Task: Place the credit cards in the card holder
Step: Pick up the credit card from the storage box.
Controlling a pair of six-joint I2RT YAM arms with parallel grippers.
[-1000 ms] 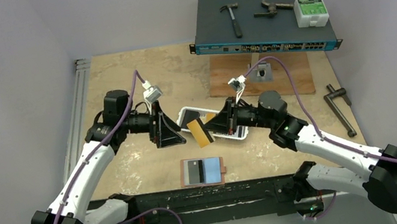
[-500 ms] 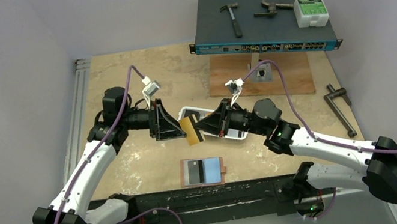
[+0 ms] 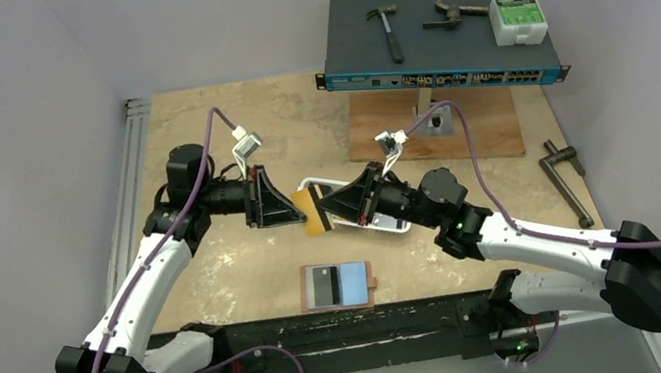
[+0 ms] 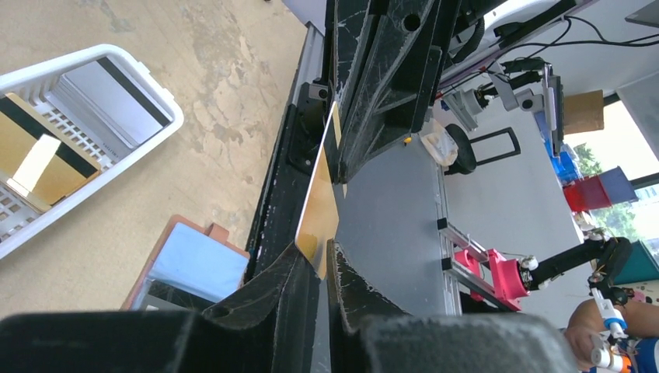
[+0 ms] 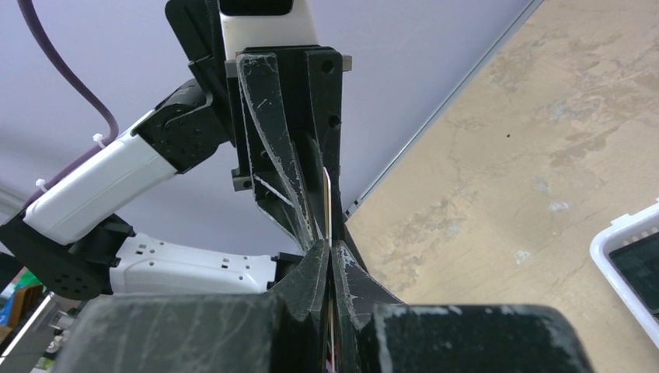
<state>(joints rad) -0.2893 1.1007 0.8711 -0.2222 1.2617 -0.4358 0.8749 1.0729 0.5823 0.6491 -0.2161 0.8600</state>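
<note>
An orange-yellow credit card [image 3: 313, 212] hangs in the air between my two grippers, above the table. My right gripper [image 3: 324, 207] is shut on its right end, and the card's thin edge [image 5: 328, 206] rises from between those fingers. My left gripper [image 3: 301, 214] has shut on the opposite corner; the card [image 4: 320, 210] stands edge-on between its fingertips. The reddish-brown card holder [image 3: 369, 284] lies open near the front edge, with a black card [image 3: 321, 287] and a pale blue card [image 3: 353, 282] on it. More cards, among them a yellow one [image 4: 39, 155] and a pale grey one [image 4: 109, 97], lie in the white tray [image 4: 155, 101].
The white tray [image 3: 402, 228] sits under my right wrist. At the back stands a dark network switch [image 3: 442, 56] carrying hammers and a green-and-white box [image 3: 518, 18]. A wooden board [image 3: 469, 128] lies in front of it, and a metal tool [image 3: 565, 178] at the right.
My right gripper has carried the orange-yellow card leftward and up. My left gripper, wide open a second ago, has closed onto the card's free end.
</note>
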